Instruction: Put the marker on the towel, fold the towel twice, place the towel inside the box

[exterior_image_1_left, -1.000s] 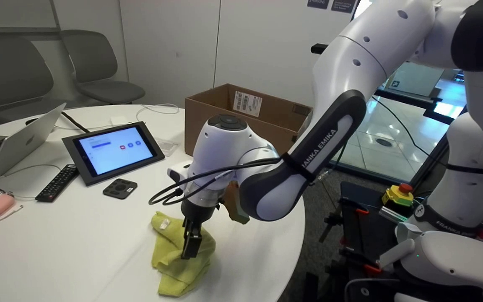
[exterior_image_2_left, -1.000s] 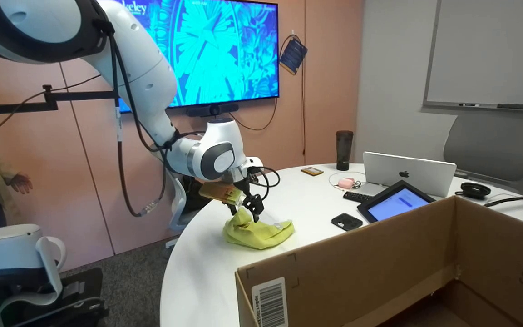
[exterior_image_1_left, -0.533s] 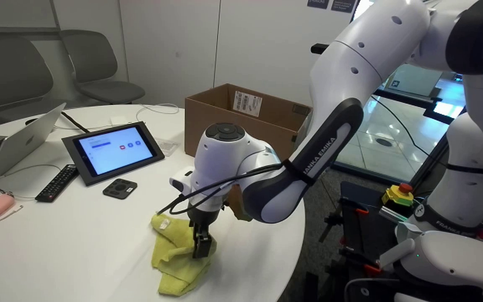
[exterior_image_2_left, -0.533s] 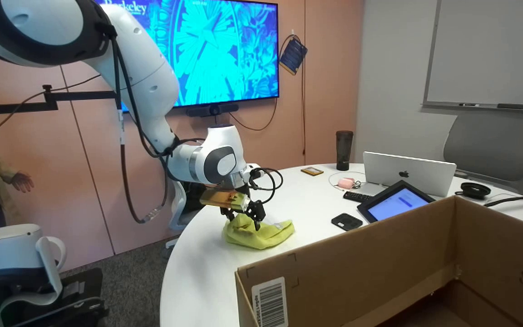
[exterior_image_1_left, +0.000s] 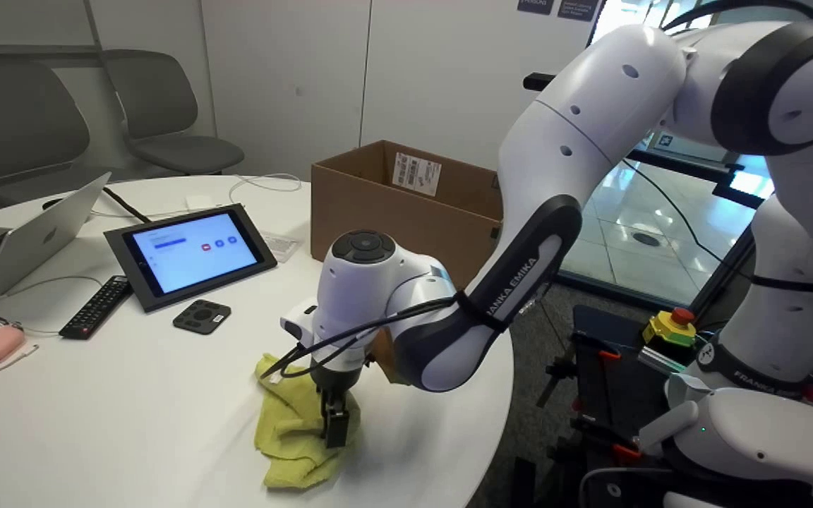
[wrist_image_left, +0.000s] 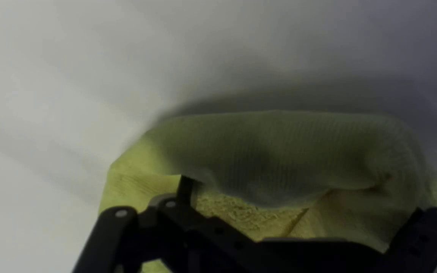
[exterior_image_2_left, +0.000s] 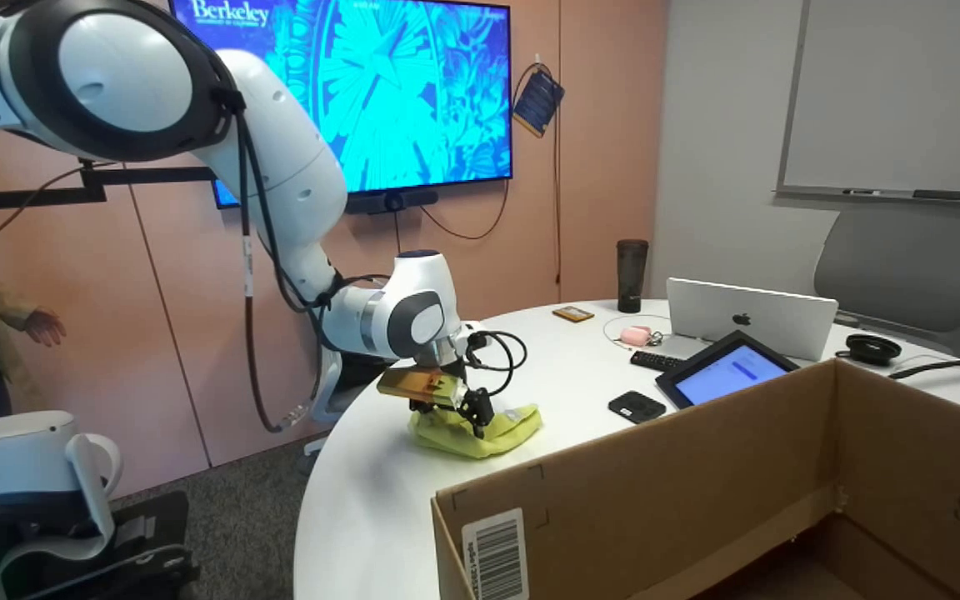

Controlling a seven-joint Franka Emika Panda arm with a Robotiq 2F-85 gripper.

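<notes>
Towel, in an exterior view: yellow towel (exterior_image_1_left: 292, 427) bunched, partly folded on the surface (exterior_image_1_left: 131, 409), near side; gripper (exterior_image_1_left: 336, 441) points down over its right half.
Box, in an exterior view: open cardboard box (exterior_image_1_left: 406, 226) on the far side, well apart from the towel.
Gripper, in an exterior view: fingers (exterior_image_2_left: 477, 408) set wide at the towel, nothing pinched that I can see; box is near right here.
Fold, wrist view: raised towel fold between the spread fingers; contact unclear.
Marker: not visible in any view; maybe wrapped inside, a guess.
Step, my read: taking the towel for a fold or lift.
Do it well: lower until tips flank every layer, close slowly, lift level so a wrapped marker can't slide out; don't scrape the surface.
</notes>
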